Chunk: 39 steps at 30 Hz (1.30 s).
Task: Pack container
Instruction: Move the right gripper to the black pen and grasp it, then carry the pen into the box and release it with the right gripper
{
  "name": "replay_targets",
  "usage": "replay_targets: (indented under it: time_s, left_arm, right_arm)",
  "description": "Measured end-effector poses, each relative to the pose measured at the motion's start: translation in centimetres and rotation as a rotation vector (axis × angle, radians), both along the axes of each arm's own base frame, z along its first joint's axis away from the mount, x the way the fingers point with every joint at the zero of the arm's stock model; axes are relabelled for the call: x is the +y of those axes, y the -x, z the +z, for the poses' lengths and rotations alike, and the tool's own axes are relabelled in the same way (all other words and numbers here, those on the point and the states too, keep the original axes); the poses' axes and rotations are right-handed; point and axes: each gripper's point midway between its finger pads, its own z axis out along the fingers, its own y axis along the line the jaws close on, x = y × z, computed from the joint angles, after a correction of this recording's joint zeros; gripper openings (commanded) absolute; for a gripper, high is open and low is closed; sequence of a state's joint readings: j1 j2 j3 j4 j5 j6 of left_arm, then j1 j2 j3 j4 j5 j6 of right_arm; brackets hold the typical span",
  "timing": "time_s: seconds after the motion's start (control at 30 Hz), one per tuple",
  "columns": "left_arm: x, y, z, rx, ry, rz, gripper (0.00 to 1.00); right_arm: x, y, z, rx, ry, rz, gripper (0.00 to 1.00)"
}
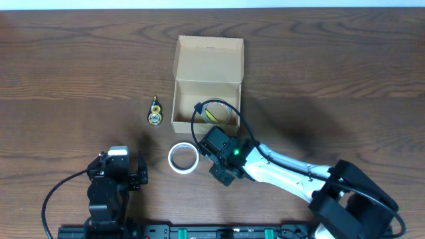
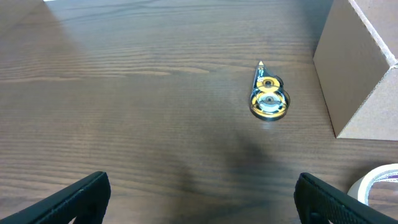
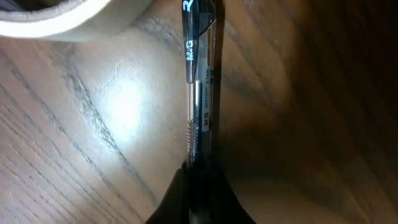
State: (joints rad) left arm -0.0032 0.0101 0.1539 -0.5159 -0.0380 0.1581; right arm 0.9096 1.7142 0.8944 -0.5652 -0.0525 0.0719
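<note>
One plain tan container (image 1: 209, 60) stands lid-open; right tool (image 3: 199, 186) pinches a pen (image 3: 202, 81), left tool (image 2: 202, 190) gapes.

The surface (image 1: 66, 66) is looking like dark wood with heavy grain, and it's catching a soft sheen beside the pen (image 3: 200, 93), which is showing clear glossy plastic with a black clip. The container (image 1: 209, 63) is reading as plain matt tan cardboard. The tape roll (image 3: 56, 22) is looking smooth and off-white.
</note>
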Motion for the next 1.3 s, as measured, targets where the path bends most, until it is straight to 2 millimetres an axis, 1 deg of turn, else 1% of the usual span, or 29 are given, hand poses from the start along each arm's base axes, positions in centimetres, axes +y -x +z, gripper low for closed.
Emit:
replay_targets:
  time_s: [0.23,0.3,0.37,0.6,0.67,0.73,0.87,0.93,0.97,1.03,1.13,1.17,1.23,1.3]
  left_arm:
    - [0.0,0.0,0.0,0.000,0.000,0.000,0.96]
    - [0.0,0.0,0.0,0.000,0.000,0.000,0.96]
    - [0.0,0.0,0.0,0.000,0.001,0.000,0.95]
    - [0.0,0.0,0.0,0.000,0.000,0.000,0.95]
    - [0.0,0.0,0.0,0.000,0.000,0.000,0.95]
    - [0.0,0.0,0.0,0.000,0.000,0.000,0.95]
    - [0.0,0.0,0.0,0.000,0.000,0.000,0.95]
    - [0.0,0.0,0.0,0.000,0.000,0.000,0.95]
    - [0.0,0.0,0.0,0.000,0.000,0.000,0.95]
    - [0.0,0.0,0.0,0.000,0.000,0.000,0.96]
    - [0.0,0.0,0.0,0.000,0.000,0.000,0.95]
    - [0.0,0.0,0.0,0.000,0.000,0.000,0.96]
    - [0.0,0.0,0.0,0.000,0.000,0.000,0.95]
    - [0.0,0.0,0.0,0.000,0.000,0.000,0.95]
  right_arm:
    - [-1.3,1.0,0.2,0.036,0.046,0.000,0.01]
    - [-1.4,1.1,0.7,0.034,0.044,0.000,0.01]
    - [-1.4,1.1,1.7,0.021,0.027,0.000,0.01]
    - [-1.7,1.3,6.6,-0.051,-0.066,0.000,0.01]
    - [-1.5,1.0,8.1,-0.086,-0.103,-0.001,0.01]
    - [-0.9,0.0,10.4,-0.158,-0.148,-0.010,0.01]
    - [0.7,-3.2,14.7,-0.323,-0.215,-0.024,0.01]
    - [1.3,-4.4,16.2,-0.392,-0.235,-0.012,0.01]
    - [1.5,-4.9,16.6,-0.419,-0.234,-0.003,0.01]
    - [1.6,-5.6,16.5,-0.443,-0.214,0.008,0.01]
    - [1.7,-7.6,14.7,-0.441,-0.149,0.012,0.01]
    - [1.7,-8.5,13.9,-0.439,-0.124,0.006,0.01]
    - [1.7,-9.8,13.1,-0.434,-0.095,-0.001,0.01]
    - [1.9,-11.3,12.9,-0.437,-0.081,-0.010,0.01]
